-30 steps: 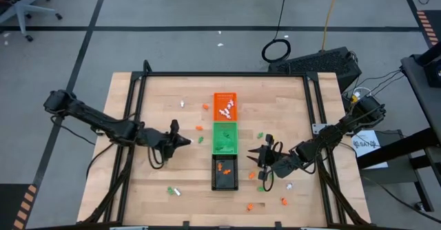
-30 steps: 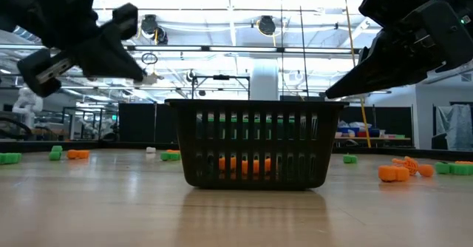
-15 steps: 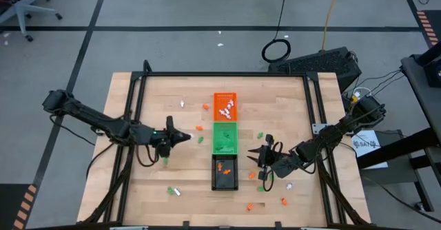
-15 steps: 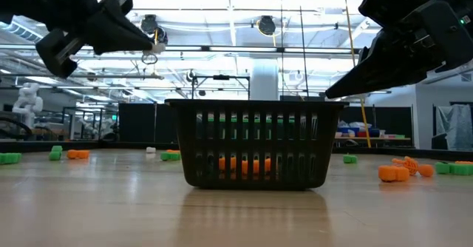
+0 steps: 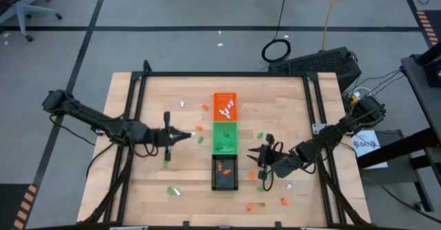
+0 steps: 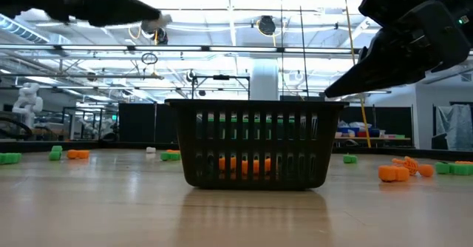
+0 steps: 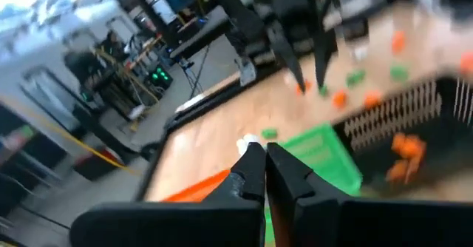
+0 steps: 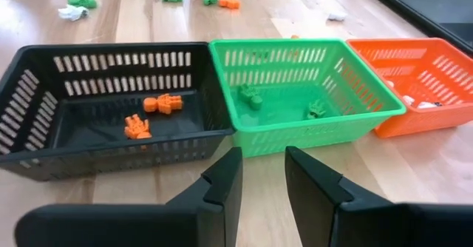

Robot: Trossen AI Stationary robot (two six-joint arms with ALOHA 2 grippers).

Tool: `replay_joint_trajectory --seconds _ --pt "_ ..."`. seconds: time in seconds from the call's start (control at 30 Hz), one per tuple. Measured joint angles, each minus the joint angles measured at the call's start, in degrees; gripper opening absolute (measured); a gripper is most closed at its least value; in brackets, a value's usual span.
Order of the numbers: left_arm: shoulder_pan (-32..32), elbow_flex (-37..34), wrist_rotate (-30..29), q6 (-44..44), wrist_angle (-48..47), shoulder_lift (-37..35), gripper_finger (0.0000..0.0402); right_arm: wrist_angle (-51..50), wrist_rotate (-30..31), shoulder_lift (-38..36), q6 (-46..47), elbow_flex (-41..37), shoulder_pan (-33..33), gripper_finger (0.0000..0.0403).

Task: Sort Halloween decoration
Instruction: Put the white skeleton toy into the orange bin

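High view first: on the left, the left end effector [image 5: 187, 135] has swung from pointing down at the bench [image 5: 138, 189] to pointing flat toward the row of trays, and in the low view it has climbed to the top of the frame. Its fingers are pinched shut on a small white trinket [image 7: 247, 141], seen at the tips in the left wrist view and as a pale speck in the low view [image 6: 158, 19]. I judge the piece is on its way to the orange tray [image 5: 225, 107], where other white pieces lie.

Three trays stand touching in a line at mid-bench: orange farthest, green tray [image 5: 224, 138] in the middle, black tray [image 5: 224, 173] nearest. The right wrist view shows two orange trinkets [image 8: 151, 114] in the black tray and at least two green ones in the green tray.

Loose pieces lie scattered on both sides; I count about a dozen, orange, green and white, with a cluster low on the right.

On the right, the right end effector [image 5: 260, 154] hangs just beside the black tray, fingers partly apart and empty.
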Motion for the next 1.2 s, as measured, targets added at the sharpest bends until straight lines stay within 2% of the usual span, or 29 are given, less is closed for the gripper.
replay_joint_trajectory --seconds 0.23,0.37,0.43,0.6,0.83,1.07,1.2 --pt "0.17 0.00 0.02 -22.21 3.96 0.01 0.0000 0.02 0.03 0.00 0.24 0.00 0.00 0.0089" --pt "0.17 0.00 0.02 -28.45 4.81 0.03 0.0000 0.02 0.22 0.00 0.26 0.00 -0.02 0.0089" --pt "0.19 0.00 0.02 -28.66 5.19 0.03 0.0000 0.04 0.22 0.00 0.26 0.00 -0.02 0.0089" --pt "2.03 0.00 -0.02 -22.37 6.86 0.03 0.0000 0.03 0.22 0.00 0.26 0.00 -0.02 0.0089" --pt "10.00 0.00 0.38 -18.76 7.57 1.64 0.0000 0.07 2.37 0.02 1.82 0.00 -0.02 0.0089" --pt "19.35 0.00 9.16 -18.74 18.45 8.35 0.0000 2.59 3.24 2.97 1.87 0.00 -0.02 0.0089" --pt "23.67 0.00 11.18 -18.76 25.13 13.88 0.0000 5.20 2.98 3.80 1.96 -0.02 0.16 0.0089"
